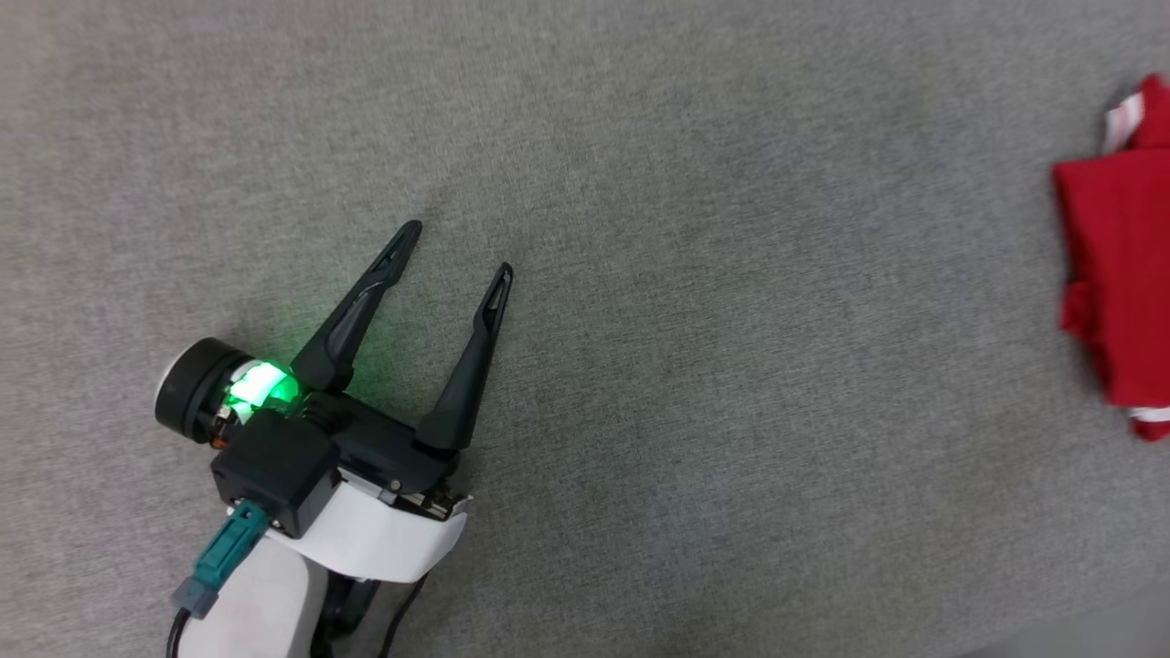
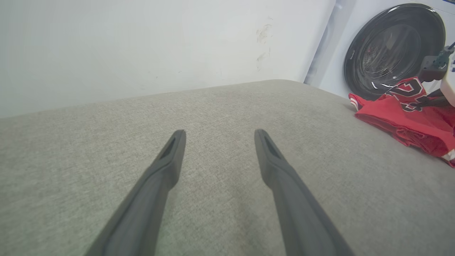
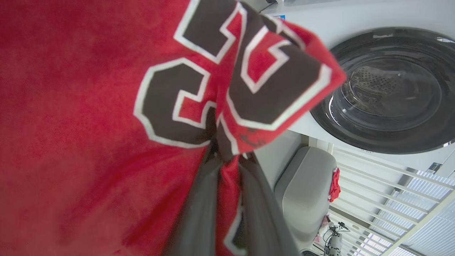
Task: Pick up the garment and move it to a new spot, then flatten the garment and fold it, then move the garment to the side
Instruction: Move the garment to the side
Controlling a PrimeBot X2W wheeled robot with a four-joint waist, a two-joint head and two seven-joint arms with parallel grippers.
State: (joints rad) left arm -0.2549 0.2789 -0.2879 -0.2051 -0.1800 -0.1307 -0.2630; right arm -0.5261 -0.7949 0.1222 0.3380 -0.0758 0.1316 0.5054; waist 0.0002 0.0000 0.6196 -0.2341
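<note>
In the head view, the left hand [image 1: 459,249] is hovering low over the grey fabric worktop [image 1: 731,366] at the near left. Its two dark fingers are spreading wide and holding nothing. The garment [image 1: 1115,274] is lying far off at the right edge as a compact red bundle with white striped trim showing. This hand seems to be standing clear so that the other arm has room to work.

In the left wrist view, the left hand [image 2: 219,133] is pointing across bare worktop [image 2: 220,106] toward a pale wall [image 2: 142,46], its fingers parted and touching no cloth. The garment [image 2: 398,121] is sitting at the far right, with one part bearing black lettering rising above the rest. A washing machine door [image 2: 391,49] is standing behind it.

In the right wrist view, the right hand [image 3: 222,156] is pinching nearly closed on a fold of the garment [image 3: 71,124], with red cloth squeezing up between its fingers. The black, white-outlined number is bunching just above the grip. The pinch is probably there to lift the bundle and carry it to another spot.
</note>
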